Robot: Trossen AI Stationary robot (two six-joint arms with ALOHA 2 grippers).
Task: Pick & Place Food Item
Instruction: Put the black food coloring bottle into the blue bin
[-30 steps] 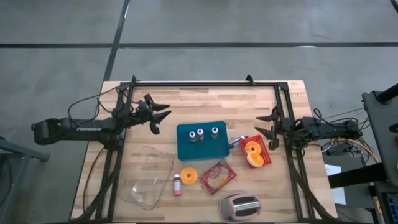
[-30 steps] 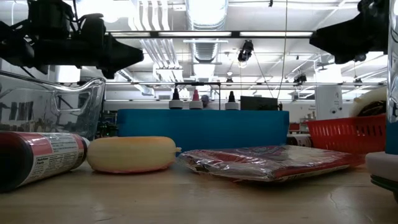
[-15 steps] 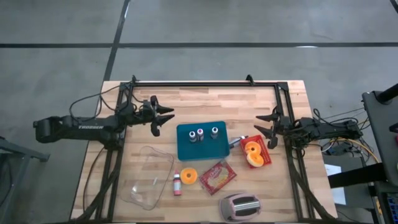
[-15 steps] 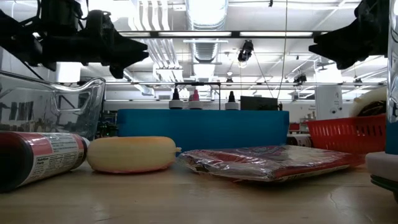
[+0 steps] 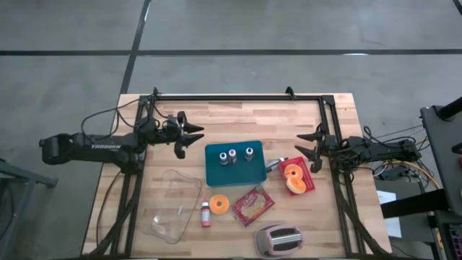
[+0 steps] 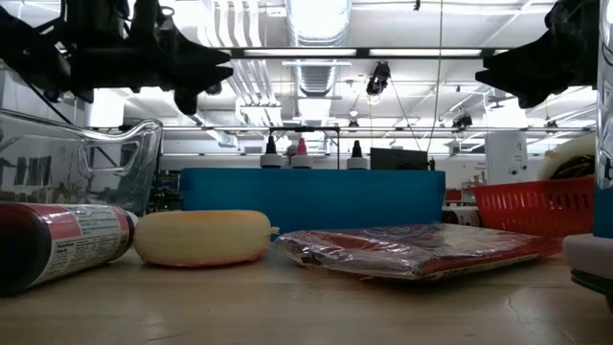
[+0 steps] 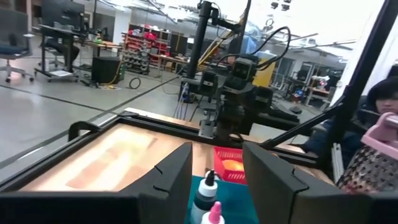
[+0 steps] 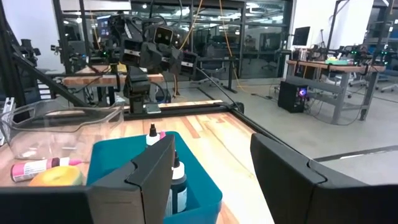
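Moving a little toward the middle of the frame, the left gripper (image 5: pixel 189 136) is now hanging closer to the blue tray (image 5: pixel 234 163) than it was a second ago. Its fingers are spread apart and holding nothing. The orange food (image 5: pixel 294 178) is sitting in the red basket (image 5: pixel 309 175), right of centre in the high view. The right gripper (image 5: pixel 309 144) is waiting just above the basket in the frame, fingers apart and holding nothing. Three small bottles (image 5: pixel 232 155) are standing in the tray. Below it, a yellow round (image 5: pixel 219 204), a pink bottle (image 5: pixel 205 213) and a packet (image 5: pixel 252 204) are lying on the table (image 5: pixel 238 119). A clear tub (image 5: pixel 172 204) is sitting at lower left, and a toaster (image 5: pixel 279 239) at the bottom.
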